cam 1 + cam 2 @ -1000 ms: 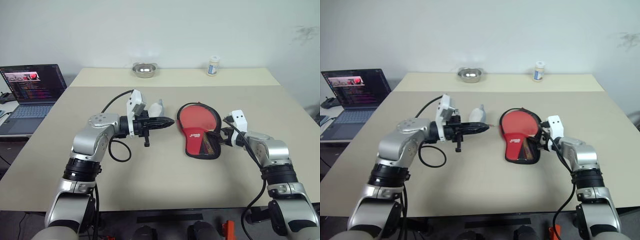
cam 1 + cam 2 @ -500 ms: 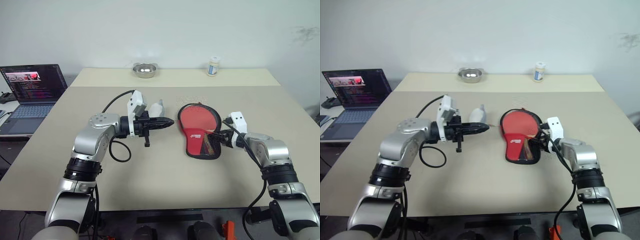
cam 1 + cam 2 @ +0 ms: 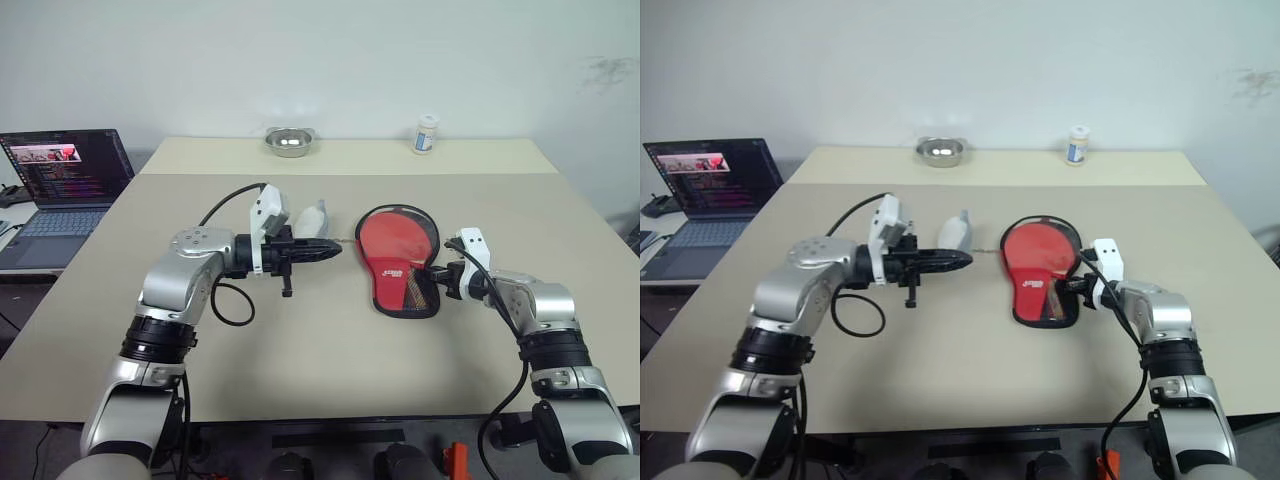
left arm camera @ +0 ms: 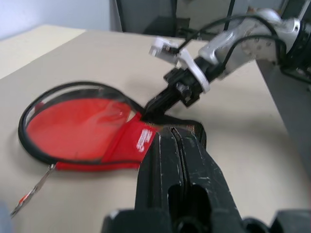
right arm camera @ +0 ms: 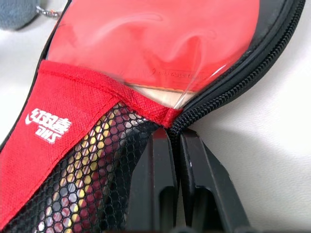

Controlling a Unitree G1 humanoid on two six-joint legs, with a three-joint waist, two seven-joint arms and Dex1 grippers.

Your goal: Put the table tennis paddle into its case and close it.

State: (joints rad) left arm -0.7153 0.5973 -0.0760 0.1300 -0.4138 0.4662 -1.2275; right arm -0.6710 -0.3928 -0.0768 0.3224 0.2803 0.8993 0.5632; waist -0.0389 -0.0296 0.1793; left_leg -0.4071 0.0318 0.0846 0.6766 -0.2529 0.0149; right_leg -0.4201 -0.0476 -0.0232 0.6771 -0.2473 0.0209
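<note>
The paddle point(image 3: 398, 236) sits inside the case point(image 3: 402, 282) near the middle of the worktop point(image 3: 330, 350), its red blade showing through the clear plastic face, handle under the mesh. The right claw point(image 3: 443, 283) has its fingers pressed together against the case's right edge, seemingly pinching the zipper rim where the mesh pocket ends. The left claw point(image 3: 330, 249) hovers just left of the case, fingers pressed together on nothing. With the soft case unpinned, a pull along the zipper could drag or buckle it, or the thin rim could slip free.
</note>
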